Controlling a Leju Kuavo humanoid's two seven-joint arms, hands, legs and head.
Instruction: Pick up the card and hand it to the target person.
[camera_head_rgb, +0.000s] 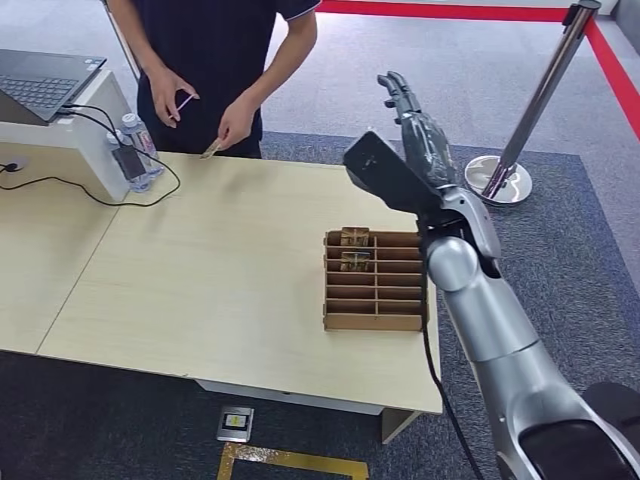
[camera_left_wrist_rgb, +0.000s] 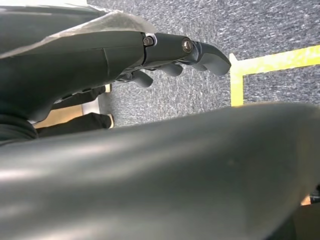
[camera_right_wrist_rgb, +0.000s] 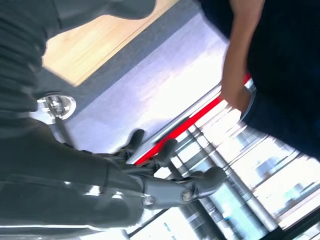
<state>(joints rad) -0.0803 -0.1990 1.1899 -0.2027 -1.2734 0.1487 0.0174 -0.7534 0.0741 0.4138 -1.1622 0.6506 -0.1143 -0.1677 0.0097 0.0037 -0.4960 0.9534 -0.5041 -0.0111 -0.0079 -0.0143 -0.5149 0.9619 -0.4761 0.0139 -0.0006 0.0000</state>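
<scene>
Nearest to us, one small device lies on the carpet beside yellow floor tape, just off the table's near edge. Our left hand hangs over that carpet with its fingers loosely extended and nothing in them. On the light wooden table stands one cardboard slotted tray; we count two small packets in its far-left slots. Above and beyond the tray, our right hand is raised with its fingers spread apart and holds nothing. Further right stands one stanchion post on a round base. At the far table edge we note two water bottles, one laptop on a white stand, and one person. The card is pinched in one of the person's hands, just over the table's far edge; the other holds a thin pink item.
</scene>
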